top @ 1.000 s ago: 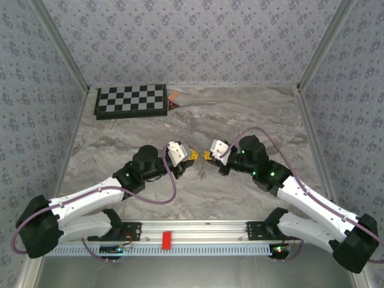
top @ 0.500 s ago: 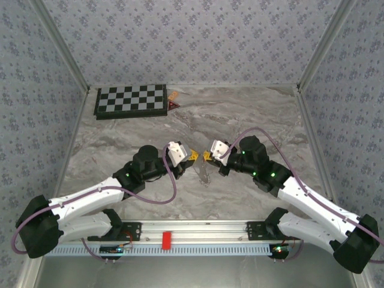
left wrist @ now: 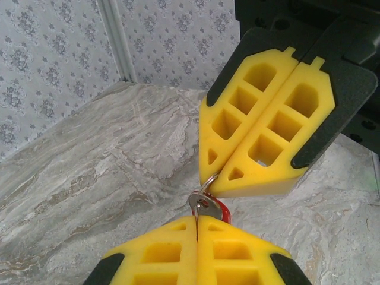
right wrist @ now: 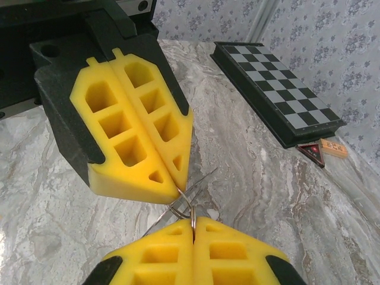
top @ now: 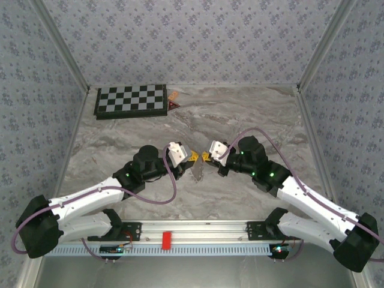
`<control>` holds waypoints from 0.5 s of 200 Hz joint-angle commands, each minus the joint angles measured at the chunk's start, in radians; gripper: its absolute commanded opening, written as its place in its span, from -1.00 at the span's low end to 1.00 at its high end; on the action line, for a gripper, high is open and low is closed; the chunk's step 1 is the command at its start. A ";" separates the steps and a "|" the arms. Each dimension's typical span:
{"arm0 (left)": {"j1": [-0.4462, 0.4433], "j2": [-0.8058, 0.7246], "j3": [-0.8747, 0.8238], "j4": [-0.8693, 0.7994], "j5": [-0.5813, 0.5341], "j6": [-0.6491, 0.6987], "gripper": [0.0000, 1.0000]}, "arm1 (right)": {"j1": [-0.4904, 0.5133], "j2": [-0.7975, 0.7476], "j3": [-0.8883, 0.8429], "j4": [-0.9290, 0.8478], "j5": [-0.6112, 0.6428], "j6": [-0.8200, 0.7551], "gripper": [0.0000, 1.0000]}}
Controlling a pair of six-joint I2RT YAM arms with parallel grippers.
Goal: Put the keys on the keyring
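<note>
My two grippers meet tip to tip above the middle of the marble table [top: 252, 114]. The left gripper [top: 193, 156] [left wrist: 197, 221] is shut on the key [left wrist: 209, 206], whose silvery part and red head stick out of its yellow fingertips. The keyring [left wrist: 209, 180] [right wrist: 189, 202], a thin silver wire loop, runs from the key's hole to the right gripper [top: 206, 157] [right wrist: 193, 222], which is shut on it. In the left wrist view the right gripper [left wrist: 215, 178] pinches the loop just above the key. A blurred grey shape [top: 197, 169] hangs below both tips.
A folded chessboard [top: 131, 100] [right wrist: 279, 101] lies at the back left, with a dark red triangular piece [top: 174, 102] and an orange block beside it. A red block [top: 166, 239] sits on the front rail between the arm bases. Patterned walls close in the table on three sides.
Both grippers stay shut and tip to tip. The right one has edged slightly left, and the thing hanging under the tips has shifted a little to the left.
</note>
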 commanded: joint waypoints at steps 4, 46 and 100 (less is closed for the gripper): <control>-0.010 -0.014 0.036 0.032 0.023 0.000 -1.00 | 0.009 0.006 0.003 0.015 -0.007 -0.014 -1.00; -0.010 -0.014 0.037 0.032 0.017 -0.001 -1.00 | 0.014 0.008 0.003 0.003 -0.008 -0.018 -1.00; -0.011 -0.017 0.034 0.036 0.006 -0.006 -1.00 | 0.029 0.017 0.004 -0.012 -0.005 -0.032 -1.00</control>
